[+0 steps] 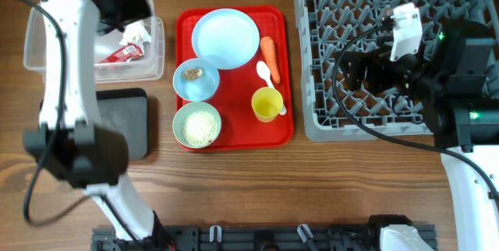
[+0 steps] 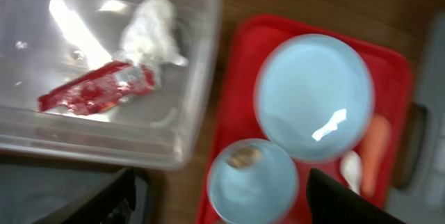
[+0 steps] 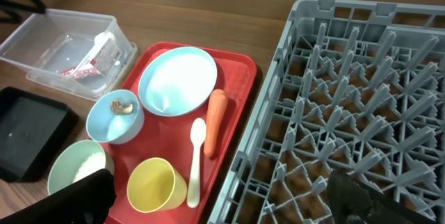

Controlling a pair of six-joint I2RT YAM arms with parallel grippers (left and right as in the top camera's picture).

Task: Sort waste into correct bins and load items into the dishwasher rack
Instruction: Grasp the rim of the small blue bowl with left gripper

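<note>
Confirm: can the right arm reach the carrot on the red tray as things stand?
Probably yes. The right gripper hovers open over the rack, and the carrot lies uncovered at that side of the red tray. Only the spoon, plate and yellow cup sit close beside it.

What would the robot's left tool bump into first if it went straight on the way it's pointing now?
Probably the small pale blue bowl holding the brown scrap: it lies between the left tool's open fingers. Depth is unclear, so the clear tub's rim beside it could come first.
</note>
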